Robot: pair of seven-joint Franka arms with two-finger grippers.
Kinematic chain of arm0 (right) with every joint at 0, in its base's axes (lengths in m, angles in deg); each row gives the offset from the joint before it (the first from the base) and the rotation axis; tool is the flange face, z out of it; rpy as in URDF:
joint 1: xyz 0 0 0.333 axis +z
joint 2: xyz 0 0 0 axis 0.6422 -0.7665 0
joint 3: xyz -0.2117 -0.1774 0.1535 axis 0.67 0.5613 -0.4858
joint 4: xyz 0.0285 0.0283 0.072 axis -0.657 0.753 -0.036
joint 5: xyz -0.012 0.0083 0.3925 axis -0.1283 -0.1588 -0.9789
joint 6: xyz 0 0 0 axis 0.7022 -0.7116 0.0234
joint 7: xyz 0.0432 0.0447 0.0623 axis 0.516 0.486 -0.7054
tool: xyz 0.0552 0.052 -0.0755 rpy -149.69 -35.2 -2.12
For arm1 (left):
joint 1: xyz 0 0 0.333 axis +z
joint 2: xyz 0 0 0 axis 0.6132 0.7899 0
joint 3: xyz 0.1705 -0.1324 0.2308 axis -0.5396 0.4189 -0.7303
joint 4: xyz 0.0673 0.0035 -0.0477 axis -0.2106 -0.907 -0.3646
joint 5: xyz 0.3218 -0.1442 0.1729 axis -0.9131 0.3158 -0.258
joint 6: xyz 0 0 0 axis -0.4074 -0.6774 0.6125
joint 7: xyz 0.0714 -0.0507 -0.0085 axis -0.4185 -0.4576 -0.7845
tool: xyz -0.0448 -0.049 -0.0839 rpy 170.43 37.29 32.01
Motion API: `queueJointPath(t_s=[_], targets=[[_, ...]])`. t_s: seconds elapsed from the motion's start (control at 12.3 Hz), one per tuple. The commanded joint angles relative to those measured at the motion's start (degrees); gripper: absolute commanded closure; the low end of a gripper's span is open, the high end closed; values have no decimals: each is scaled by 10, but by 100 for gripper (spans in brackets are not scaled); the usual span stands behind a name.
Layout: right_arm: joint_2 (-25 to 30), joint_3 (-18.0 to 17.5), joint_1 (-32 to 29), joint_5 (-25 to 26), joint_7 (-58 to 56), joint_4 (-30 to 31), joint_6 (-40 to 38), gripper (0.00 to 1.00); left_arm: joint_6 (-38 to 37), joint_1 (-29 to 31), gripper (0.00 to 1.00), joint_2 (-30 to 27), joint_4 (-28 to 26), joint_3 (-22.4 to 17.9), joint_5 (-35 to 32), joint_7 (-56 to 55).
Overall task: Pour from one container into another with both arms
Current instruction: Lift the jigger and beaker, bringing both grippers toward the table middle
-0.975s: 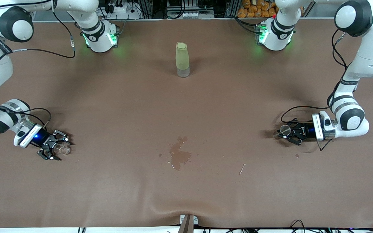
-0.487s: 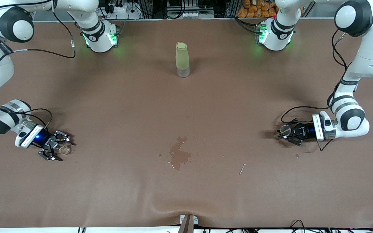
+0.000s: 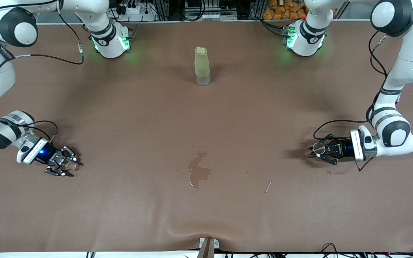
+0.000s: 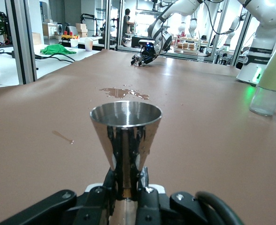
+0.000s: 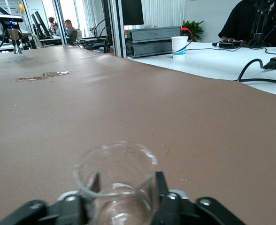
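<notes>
The tiny clear glass cup (image 3: 72, 165) stands on the brown table toward the right arm's end, looking brownish inside. My right gripper (image 3: 67, 165) lies low beside the table with a finger on each side of the cup (image 5: 115, 165), closing on it. The silver hourglass jigger (image 3: 318, 147) is upright toward the left arm's end, and my left gripper (image 3: 320, 149) is shut on its narrow waist. In the left wrist view the jigger (image 4: 125, 123) rises straight from the black fingers (image 4: 111, 183), its round rim level, with the right arm's gripper small in the distance.
A tall pale-green bottle (image 3: 202, 66) stands in the middle of the table near the bases. A dark wet patch (image 3: 198, 171) with small drops lies mid-table, nearer the camera. A thin streak of liquid lies between the patch and the jigger.
My right gripper's fingers have begun to close around the glass cup, which stood loose between them before. My left gripper has shifted slightly with the jigger.
</notes>
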Motion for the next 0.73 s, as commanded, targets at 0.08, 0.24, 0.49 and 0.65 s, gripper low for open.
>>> queueJointPath(t_s=[0.08,0.24,0.49,0.65], targets=[[-11,1,5,-10,-15,-18,-8,100,-5,-2,100,-13,2,5,15,-28],[-11,1,6,-10,-10,-23,-30,100,-3,-3,100,-12,3,5,17,-27],[-8,0,40,-13,-8,-36,-46,100,-3,-4,100,-11,8,5,18,-33],[-7,0,63,-19,8,-54,-46,100,-2,-4,100,-12,11,7,18,-54]])
